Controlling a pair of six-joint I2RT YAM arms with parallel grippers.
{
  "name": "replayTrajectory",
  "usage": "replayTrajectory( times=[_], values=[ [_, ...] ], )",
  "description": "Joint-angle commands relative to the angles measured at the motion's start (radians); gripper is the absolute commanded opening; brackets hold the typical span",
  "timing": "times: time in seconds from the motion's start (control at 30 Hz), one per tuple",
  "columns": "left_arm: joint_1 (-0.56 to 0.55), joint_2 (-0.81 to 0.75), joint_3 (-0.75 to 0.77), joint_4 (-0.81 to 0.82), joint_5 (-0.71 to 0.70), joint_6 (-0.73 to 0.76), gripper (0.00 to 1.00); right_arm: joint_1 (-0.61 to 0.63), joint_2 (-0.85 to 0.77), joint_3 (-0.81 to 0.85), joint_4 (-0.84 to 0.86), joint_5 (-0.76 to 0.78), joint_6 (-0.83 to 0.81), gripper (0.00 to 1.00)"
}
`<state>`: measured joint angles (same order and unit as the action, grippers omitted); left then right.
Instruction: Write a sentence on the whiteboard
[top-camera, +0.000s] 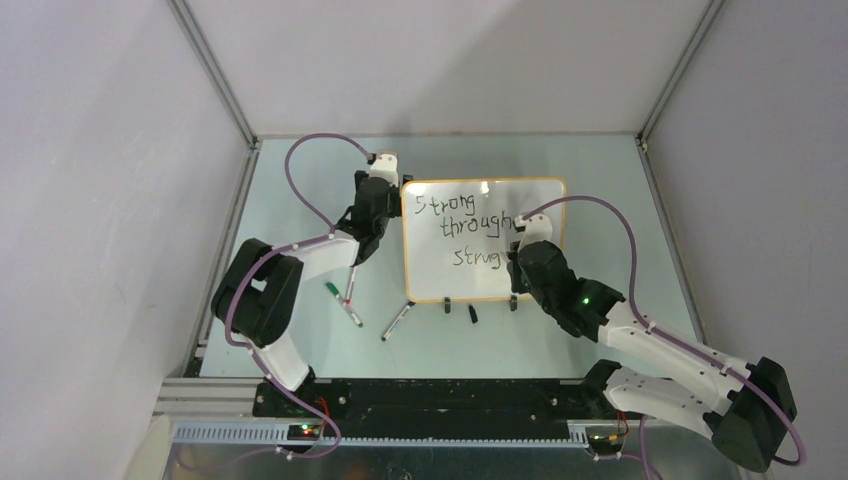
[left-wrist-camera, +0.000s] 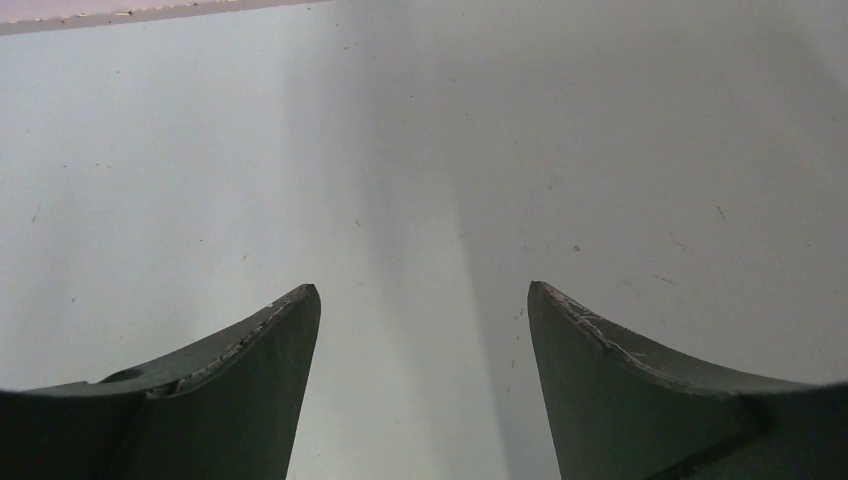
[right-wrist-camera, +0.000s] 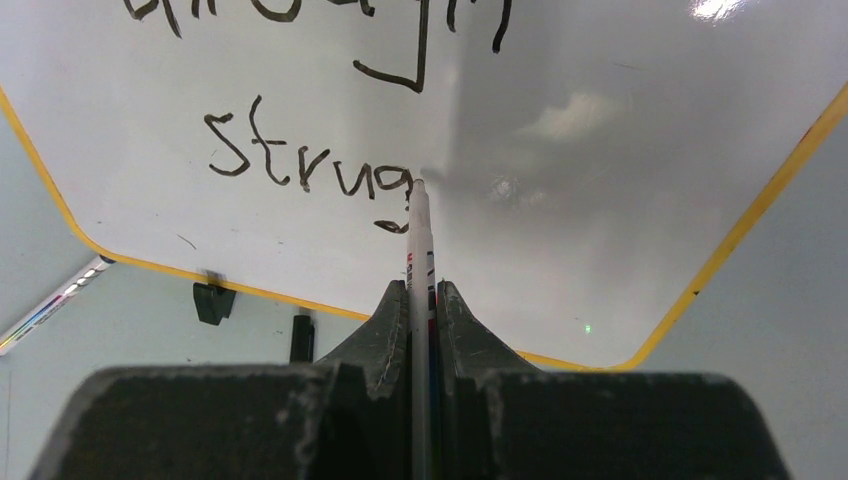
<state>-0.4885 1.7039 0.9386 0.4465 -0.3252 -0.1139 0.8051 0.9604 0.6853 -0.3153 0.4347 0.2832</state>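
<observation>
Soft overhead glare on whiteboard (right-wrist-camera: 620, 150)

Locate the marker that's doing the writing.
Right wrist view: the marker is clamped in the right hand, tip on the whiteboard at the end of "strug", the bottom line.

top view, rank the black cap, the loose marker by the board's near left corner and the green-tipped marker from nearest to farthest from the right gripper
From the right gripper, shut on the writing marker:
1. black cap, just off the whiteboard's near edge.
2. loose marker, by its near left corner.
3. green-tipped marker, farthest left.
</observation>
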Motion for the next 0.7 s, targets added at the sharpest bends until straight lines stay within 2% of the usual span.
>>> replayTrajectory(
  times=[0.0,0.67],
  values=[
    [-0.004,-0.02,-0.004,0.04,0.009,0.0,0.82,0.006,-0.02,-0.008,0.041,0.039,-0.003,0.0],
    [-0.004,-0.019,-0.004,0.038,0.009,0.0,0.82,0.005,-0.015,-0.011,0.04,0.082,-0.004,0.0]
  ],
)
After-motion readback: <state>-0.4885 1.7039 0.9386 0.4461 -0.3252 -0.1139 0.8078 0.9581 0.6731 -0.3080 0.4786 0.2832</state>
